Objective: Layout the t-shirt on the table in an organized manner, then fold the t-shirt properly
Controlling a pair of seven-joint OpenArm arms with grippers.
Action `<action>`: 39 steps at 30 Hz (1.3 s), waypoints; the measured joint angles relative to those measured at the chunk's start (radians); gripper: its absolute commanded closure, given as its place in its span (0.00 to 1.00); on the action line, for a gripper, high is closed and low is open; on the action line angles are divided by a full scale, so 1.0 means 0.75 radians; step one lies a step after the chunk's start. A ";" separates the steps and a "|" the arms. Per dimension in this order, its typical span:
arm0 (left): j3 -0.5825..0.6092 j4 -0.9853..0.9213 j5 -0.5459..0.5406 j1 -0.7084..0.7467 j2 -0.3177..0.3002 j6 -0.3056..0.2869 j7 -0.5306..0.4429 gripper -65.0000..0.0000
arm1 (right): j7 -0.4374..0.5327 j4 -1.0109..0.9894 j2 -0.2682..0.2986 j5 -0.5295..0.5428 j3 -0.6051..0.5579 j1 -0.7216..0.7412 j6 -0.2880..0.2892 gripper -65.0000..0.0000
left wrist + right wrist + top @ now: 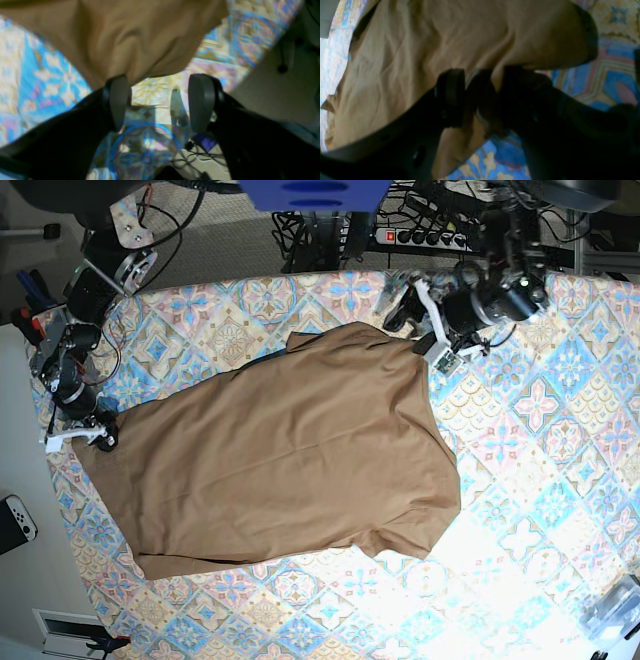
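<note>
Left wrist view: my left gripper (157, 102) stands wide, jaws apart and empty; the t-shirt (130, 37) edge brushes one pad only.

Right wrist view: my right gripper (472, 97) pinches a fold of shirt cloth.

Base view: the shirt lies spread, askew, across the table (540, 510). Risk: with only one corner held, any pull by my right arm would likely drag and bunch the cloth.

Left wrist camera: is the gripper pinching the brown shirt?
No, the left gripper stands open, with patterned table showing between, t-shirt beyond.
</note>
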 measured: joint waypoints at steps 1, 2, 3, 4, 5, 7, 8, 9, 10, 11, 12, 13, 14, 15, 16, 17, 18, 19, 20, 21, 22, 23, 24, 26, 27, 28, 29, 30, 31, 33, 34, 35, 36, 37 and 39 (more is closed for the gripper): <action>-0.015 -0.016 0.041 -0.008 0.014 0.010 -0.010 0.44 | 0.023 0.001 0.001 0.028 -0.003 -0.027 0.016 0.65; -0.026 -0.016 0.072 -0.012 0.017 0.008 -0.036 0.44 | 0.032 0.005 0.004 0.042 -0.002 -0.051 0.039 0.65; -0.030 -0.014 0.083 -0.021 0.016 0.008 -0.061 0.44 | 0.029 0.012 0.009 0.061 -0.001 -0.071 0.051 0.65; -0.030 -0.014 0.109 -0.034 0.016 0.009 -0.083 0.44 | 0.018 0.028 0.011 0.061 0.001 -0.082 0.052 0.65; -0.029 -0.014 0.138 -0.042 0.017 0.009 -0.088 0.44 | 0.004 0.050 0.008 0.049 0.001 -0.083 0.042 0.65; -0.029 -0.014 0.187 -0.059 0.035 0.004 -0.088 0.44 | -0.030 0.097 0.003 0.012 -0.004 -0.082 0.013 0.65; -0.029 -0.020 0.224 -0.070 0.052 0.005 -0.087 0.44 | -0.034 0.114 -0.001 0.002 -0.004 -0.082 0.007 0.65; -0.029 -0.047 0.247 -0.089 0.070 0.003 -0.095 0.44 | -0.036 0.127 -0.001 -0.002 -0.005 -0.087 0.006 0.65; -0.029 -0.088 0.274 -0.122 0.091 0.004 -0.093 0.44 | -0.044 0.139 -0.001 -0.004 -0.005 -0.093 0.004 0.65; -0.022 -0.127 0.312 -0.155 0.114 0.008 -0.089 0.44 | -0.048 0.148 0.000 -0.005 -0.004 -0.096 0.004 0.65; -0.007 -0.166 0.321 -0.183 0.127 0.009 -0.092 0.44 | -0.049 0.157 0.000 -0.009 -0.004 -0.099 0.004 0.65; 0.037 -0.209 0.331 -0.215 0.124 0.009 -0.102 0.44 | -0.049 0.159 0.000 -0.013 -0.004 -0.098 0.003 0.65; 0.082 -0.252 0.344 -0.240 0.121 0.008 -0.103 0.44 | -0.050 0.159 0.000 -0.013 -0.004 -0.098 0.002 0.65; 0.124 -0.292 0.355 -0.262 0.120 0.005 -0.099 0.45 | -0.050 0.160 0.000 -0.013 -0.004 -0.099 -0.002 0.65; 0.151 -0.318 0.357 -0.273 0.123 0.008 -0.099 0.48 | -0.053 0.160 0.000 -0.013 -0.004 -0.099 -0.003 0.65; 0.166 -0.326 0.349 -0.279 0.124 0.009 -0.103 0.53 | -0.054 0.160 0.000 -0.013 -0.004 -0.098 -0.006 0.65; 0.180 -0.333 0.346 -0.283 0.124 0.008 -0.104 0.59 | -0.054 0.160 0.000 -0.012 -0.004 -0.099 -0.006 0.65; 0.190 -0.338 0.347 -0.289 0.127 0.004 -0.102 0.70 | -0.054 0.160 0.000 -0.012 -0.004 -0.099 -0.006 0.65; 0.194 -0.338 0.346 -0.290 0.130 0.008 -0.103 0.80 | -0.054 0.160 0.000 -0.013 -0.004 -0.098 -0.006 0.65; 0.195 -0.333 0.344 -0.290 0.130 0.007 -0.103 0.91 | -0.054 0.160 0.000 -0.013 -0.004 -0.099 -0.006 0.65; 0.195 -0.318 0.344 -0.287 0.130 0.005 -0.098 1.00 | -0.054 0.160 0.000 -0.013 -0.004 -0.099 -0.006 0.65; 0.193 -0.288 0.349 -0.280 0.130 0.006 -0.097 1.00 | -0.054 0.160 0.001 -0.013 -0.004 -0.099 -0.006 0.65; 0.192 -0.251 0.346 -0.277 0.130 0.006 -0.081 1.00 | -0.054 0.160 0.000 -0.013 -0.004 -0.099 -0.006 0.65; 0.194 -0.174 0.341 -0.278 0.123 0.005 -0.061 1.00 | -0.053 0.160 0.000 -0.013 -0.004 -0.099 -0.006 0.65; 0.192 -0.123 0.343 -0.277 0.123 0.005 -0.027 1.00 | -0.054 0.160 0.000 -0.013 -0.004 -0.099 -0.006 0.65; 0.190 -0.060 0.347 -0.274 0.122 0.005 0.006 1.00 | -0.054 0.160 0.000 -0.013 -0.004 -0.099 -0.006 0.65; 0.189 0.009 0.344 -0.269 0.122 0.005 0.022 1.00 | -0.053 0.160 0.000 -0.013 -0.004 -0.099 -0.006 0.65; 0.188 0.075 0.344 -0.267 0.123 0.002 0.031 1.00 | -0.053 0.160 0.000 -0.013 -0.004 -0.099 -0.006 0.65; 0.188 0.126 0.344 -0.269 0.124 0.004 0.038 1.00 | -0.053 0.160 0.000 -0.013 -0.004 -0.098 -0.006 0.65; 0.190 0.152 0.329 -0.303 0.131 -0.002 0.027 1.00 | -0.053 0.160 0.000 -0.012 -0.004 -0.098 -0.006 0.65; 0.192 0.133 0.336 -0.346 0.145 -0.008 0.045 1.00 | -0.053 0.160 0.000 -0.012 -0.004 -0.098 -0.006 0.65; 0.191 0.101 0.359 -0.399 0.171 -0.004 0.051 1.00 | -0.053 0.160 0.000 -0.013 -0.004 -0.098 -0.006 0.65; 0.187 0.051 0.357 -0.445 0.184 0.009 0.041 1.00 | -0.053 0.160 0.000 -0.013 -0.004 -0.099 -0.006 0.65; 0.186 -0.022 0.350 -0.502 0.189 0.004 0.022 1.00 | -0.053 0.160 0.000 -0.012 -0.004 -0.099 -0.006 0.65; 0.192 -0.192 0.351 -0.627 0.197 -0.005 0.030 1.00 | -0.054 0.161 0.000 -0.012 -0.004 -0.099 -0.006 0.65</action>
